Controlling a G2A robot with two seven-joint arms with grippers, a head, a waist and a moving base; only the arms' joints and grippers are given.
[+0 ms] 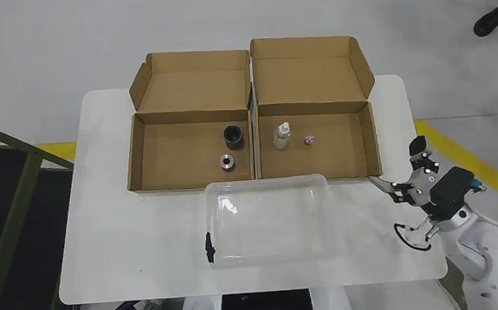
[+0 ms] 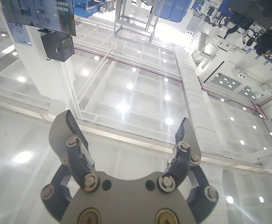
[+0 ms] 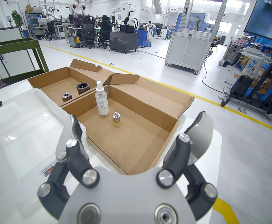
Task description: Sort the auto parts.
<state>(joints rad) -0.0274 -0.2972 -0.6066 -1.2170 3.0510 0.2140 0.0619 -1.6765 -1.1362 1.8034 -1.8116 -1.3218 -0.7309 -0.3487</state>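
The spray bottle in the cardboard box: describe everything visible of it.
The spray bottle is a slim clear plastic cylinder with a white spray head and a pale label on its front. It stands upright on the floor of the cardboard box, near the wall shared with the neighbouring box. A small brass-coloured fitting stands beside it, apart. Only the box floor touches it.

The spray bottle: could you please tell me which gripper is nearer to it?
Right, likely. The right gripper faces the spray bottle from just outside its box; the left gripper points up at the ceiling, away from the table.
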